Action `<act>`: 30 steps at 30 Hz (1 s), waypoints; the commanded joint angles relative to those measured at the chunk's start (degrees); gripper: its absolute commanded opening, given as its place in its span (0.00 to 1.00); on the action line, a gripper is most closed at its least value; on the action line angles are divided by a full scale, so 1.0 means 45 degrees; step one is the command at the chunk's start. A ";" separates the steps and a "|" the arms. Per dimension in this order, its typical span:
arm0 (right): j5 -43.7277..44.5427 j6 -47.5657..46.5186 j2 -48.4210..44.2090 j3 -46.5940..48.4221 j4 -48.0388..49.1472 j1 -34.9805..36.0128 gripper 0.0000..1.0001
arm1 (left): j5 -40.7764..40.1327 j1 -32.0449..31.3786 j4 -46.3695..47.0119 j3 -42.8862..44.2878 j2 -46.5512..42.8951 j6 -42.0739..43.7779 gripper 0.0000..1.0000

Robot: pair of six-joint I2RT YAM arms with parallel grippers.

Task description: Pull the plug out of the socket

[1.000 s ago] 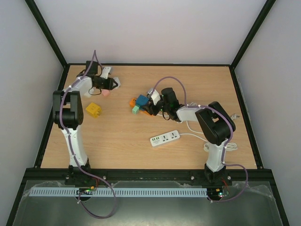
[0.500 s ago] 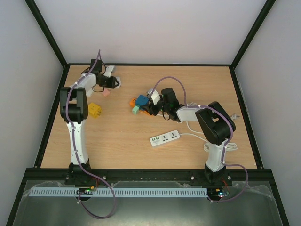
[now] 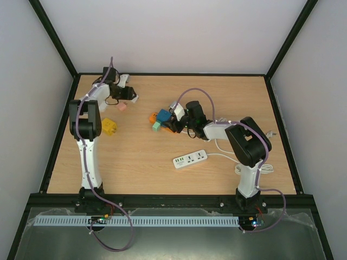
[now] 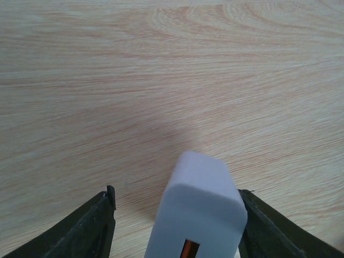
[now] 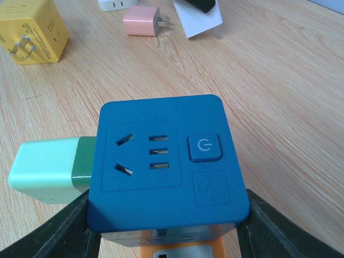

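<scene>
Where the left arm reaches into the upper left of the overhead view, the left gripper sits low over the table. Its wrist view shows a white plug between the jaws at bottom centre. The right-hand finger touches the plug's side; the left-hand finger stands clear of it with bare wood between. The jaws are parted and grip nothing.

At centre of the overhead view the right gripper is closed on a blue socket, one finger against each side. The socket's face, with pin holes and a power button, fills the middle of the right wrist view. A green plug is seated in the socket's left side and juts toward the left edge of the frame. An orange piece shows just beneath the socket at the bottom edge.

Other items noted: a yellow cube and a pink plug lie apart on the wood, left of centre. A white strip lies below the socket, nearer the right arm's base.
</scene>
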 commanded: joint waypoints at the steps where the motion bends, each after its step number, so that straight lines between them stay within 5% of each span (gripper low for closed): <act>1: 0.0696 -0.0311 0.0500 -0.0235 -0.1248 0.0001 0.17 | -0.0685 0.0134 -0.0329 0.0357 -0.0408 -0.0029 0.64; 12: 0.0728 -0.0115 0.0448 -0.0279 -0.1127 0.0001 0.17 | -0.1490 -0.0219 0.0350 -0.2321 -0.3516 0.1269 0.72; 19: 0.0829 0.0013 0.0395 -0.0289 -0.1069 0.0001 0.17 | -0.1115 -0.0880 0.0982 -0.5660 -0.6494 0.2010 0.72; 30: 0.1046 0.0081 0.0431 -0.0264 -0.1084 0.0001 0.17 | -0.2821 -0.4356 0.2611 -1.0729 -1.0138 0.2745 0.72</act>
